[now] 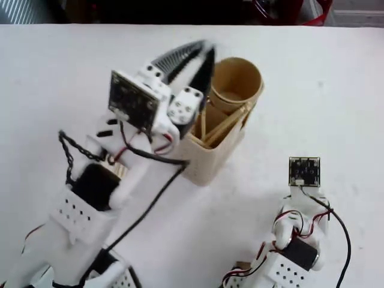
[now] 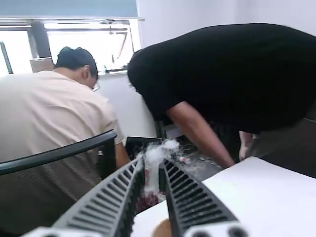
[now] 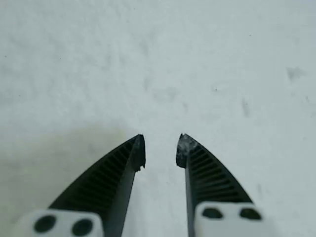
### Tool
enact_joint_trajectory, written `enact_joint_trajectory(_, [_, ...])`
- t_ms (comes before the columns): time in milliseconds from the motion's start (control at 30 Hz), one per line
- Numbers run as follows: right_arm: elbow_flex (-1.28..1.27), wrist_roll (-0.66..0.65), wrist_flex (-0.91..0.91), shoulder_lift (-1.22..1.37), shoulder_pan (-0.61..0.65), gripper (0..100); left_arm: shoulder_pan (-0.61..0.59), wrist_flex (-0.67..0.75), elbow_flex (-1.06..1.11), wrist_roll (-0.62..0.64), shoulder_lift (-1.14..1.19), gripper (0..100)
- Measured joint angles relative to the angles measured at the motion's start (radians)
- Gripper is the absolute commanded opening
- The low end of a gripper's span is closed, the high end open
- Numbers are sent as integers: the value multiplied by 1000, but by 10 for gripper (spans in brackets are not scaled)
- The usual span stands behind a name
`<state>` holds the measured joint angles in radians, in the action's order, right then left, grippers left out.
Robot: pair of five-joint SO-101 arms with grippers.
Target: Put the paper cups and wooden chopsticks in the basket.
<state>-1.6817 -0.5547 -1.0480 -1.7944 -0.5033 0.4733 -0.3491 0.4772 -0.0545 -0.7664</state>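
On the white table point(image 1: 324, 78), a beige basket point(image 1: 210, 159) is seen holding one countable paper cup point(image 1: 237, 78) and at least two wooden chopsticks point(image 1: 227, 125). The left gripper point(image 1: 206, 49), narrowly parted and empty, is raised above it and is best lifted away without clipping the rim. The right gripper point(image 3: 161, 148) is held parted over bare table.

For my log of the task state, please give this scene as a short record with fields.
basket: beige, standing on the table
paper cup: upright inside the basket
wooden chopsticks: in the basket, leaning beside the cup
left gripper: open, empty, raised by the basket
right gripper: open, empty, over bare table
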Motion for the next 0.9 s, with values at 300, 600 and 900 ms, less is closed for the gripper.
enact_joint_trajectory(300, [0, 0, 0, 0, 0, 114, -434, -58, 114, 0, 204, 72])
enact_joint_trajectory(600, [0, 0, 0, 0, 0, 113, -552, -305, -141, -32, 868, 72])
enact_joint_trajectory(900, [0, 0, 0, 0, 0, 113, -560, -690, -594, -66, 1247, 72])
